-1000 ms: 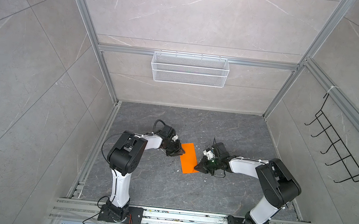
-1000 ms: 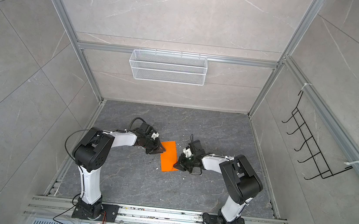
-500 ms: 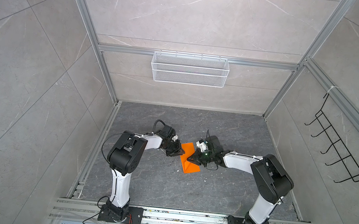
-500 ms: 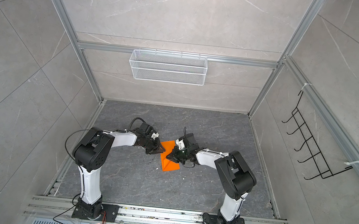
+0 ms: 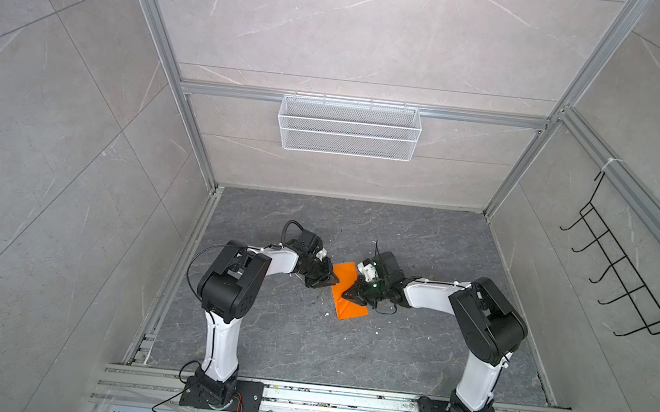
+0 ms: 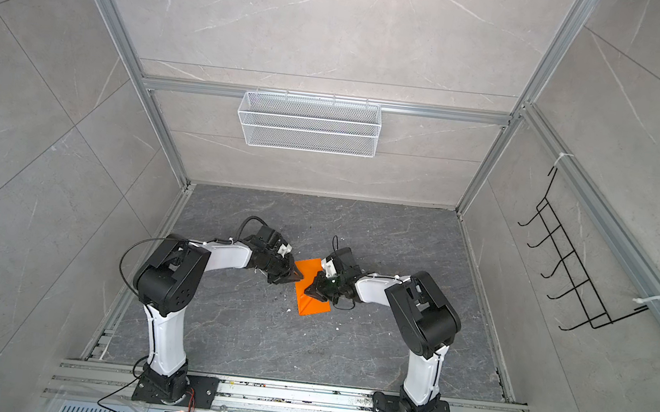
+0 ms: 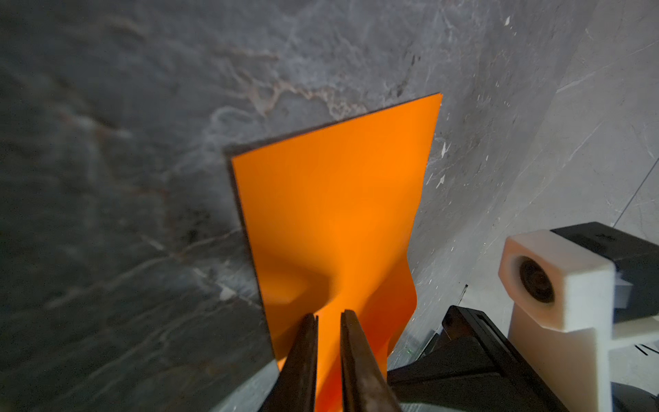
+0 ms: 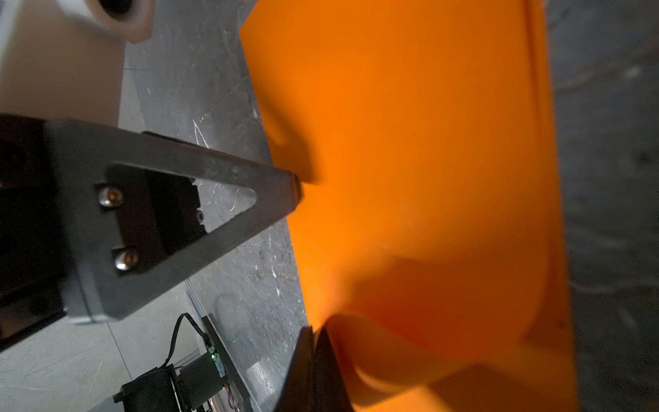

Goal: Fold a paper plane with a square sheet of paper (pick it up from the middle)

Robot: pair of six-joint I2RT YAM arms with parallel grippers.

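Two robot arms meet over a bright orange square sheet of paper [image 5: 347,310] on the dark grey worktop [image 5: 388,355]. In both top views the sheet [image 6: 313,303] lies as an oblong beneath the two sets of fingers.

The left gripper [image 5: 333,283] sits at one long edge. Its fingers are narrowly apart, with a slit of orange showing between them in the left wrist view, where the left gripper [image 7: 328,317] points down onto the sheet. The tips bear on the paper, which dents and puckers just ahead of them. The rest of the sheet [image 7: 331,199] runs flat away from the tips. Whether any paper is caught in that slit cannot be told.

The right gripper [image 5: 347,296] is in over the sheet, past its middle, fingers pressed together and clamped on the paper. In the right wrist view the paper curls up off the worktop to meet the right gripper [image 8: 315,333]. Beyond those tips the sheet [image 8: 428,142] spreads wide, and the left gripper [image 8: 296,187] touches its edge from the side. A doubled layer shows along one border, away from both sets of fingers.

A white wire basket [image 5: 348,133] hangs on the back wall, well apart from either gripper.
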